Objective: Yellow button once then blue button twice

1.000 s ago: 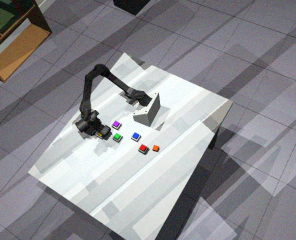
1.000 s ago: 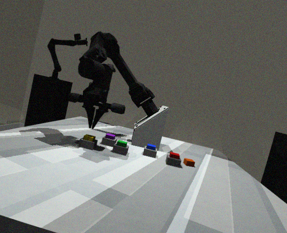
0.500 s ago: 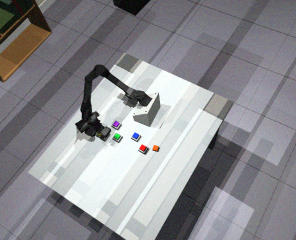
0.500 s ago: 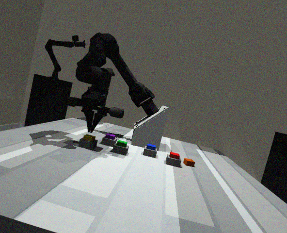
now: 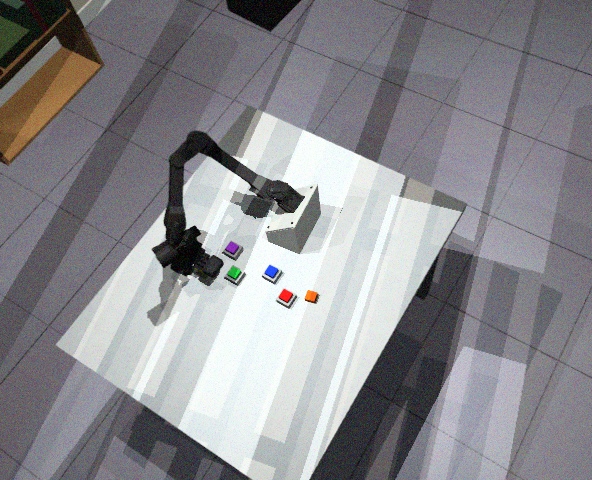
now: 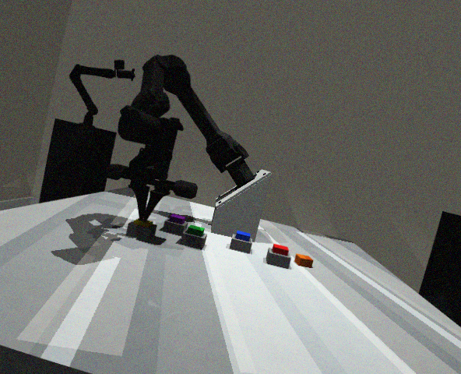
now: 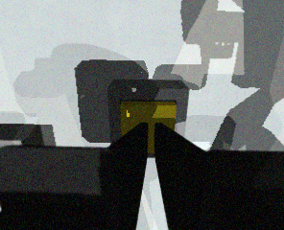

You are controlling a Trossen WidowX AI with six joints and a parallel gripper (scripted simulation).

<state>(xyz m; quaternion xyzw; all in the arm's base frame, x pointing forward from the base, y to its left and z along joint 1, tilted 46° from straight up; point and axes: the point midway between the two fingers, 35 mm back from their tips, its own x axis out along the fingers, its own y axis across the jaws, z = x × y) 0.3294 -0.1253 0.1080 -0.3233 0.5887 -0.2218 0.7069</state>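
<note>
The tool (image 6: 145, 219) is closed, its two dark fingers pressed nearly together into a narrow point, and it holds nothing. In the exterior view it points straight down with its tip resting on the top of the yellow button (image 6: 141, 222), which looks dim under the tool's shadow. In the wrist view the closed fingertips meet at the near edge of the yellow button (image 7: 148, 117), whose cap sits inside a dark grey square housing. A sliver of green shows at the far left edge of that view.

In the top view the tool (image 5: 201, 268) covers the yellow button completely, so the button cannot be seen there. The white surface (image 5: 265, 392) carries a cluster of buttons. Taking the green button (image 5: 233, 272) as the clock centre, the tool sits just beside it at nine o'clock, the purple button (image 5: 231, 248) lies close at twelve o'clock, and the blue button (image 5: 271, 271) lies near at three o'clock. The red button (image 5: 285, 296) is farther out at about four o'clock, and a small orange block (image 5: 311, 296) sits just beside the red button on its three o'clock side, apart from it.

The black arm (image 5: 175, 196) rises from a grey wedge-shaped base (image 5: 299, 224) that stands at about one o'clock from the green button, arches high, then drops down to the tool.
</note>
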